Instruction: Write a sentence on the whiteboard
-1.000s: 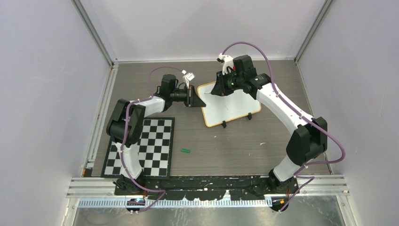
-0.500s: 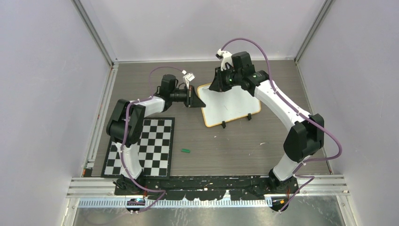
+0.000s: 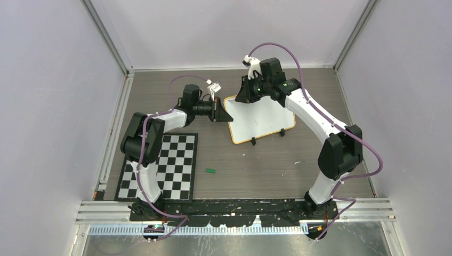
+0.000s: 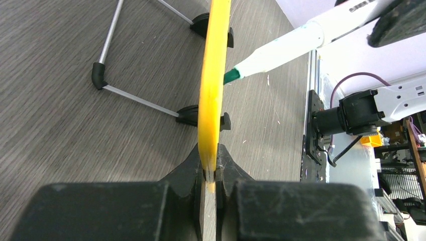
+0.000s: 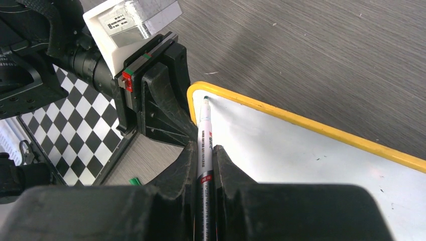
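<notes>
The whiteboard point(image 3: 264, 120) stands tilted on two black feet at the table's middle back. My left gripper point(image 3: 226, 115) is shut on its left edge; in the left wrist view the yellow frame point(image 4: 211, 95) sits pinched between the jaws point(image 4: 211, 173). My right gripper point(image 3: 243, 98) is shut on a white marker point(image 5: 205, 138). The marker's green tip point(image 4: 231, 76) is at the board's far left corner, on or just off the white face point(image 5: 301, 160). No green sentence shows on the board.
A black-and-white checkerboard mat point(image 3: 160, 168) lies at the near left. A small green cap point(image 3: 210, 171) lies on the wood-grain table in front of the board and also shows in the right wrist view point(image 5: 134, 181). Grey walls enclose the table.
My right gripper with the marker has moved slightly away, staying near the board's far left corner. The left arm and the board have not moved.
</notes>
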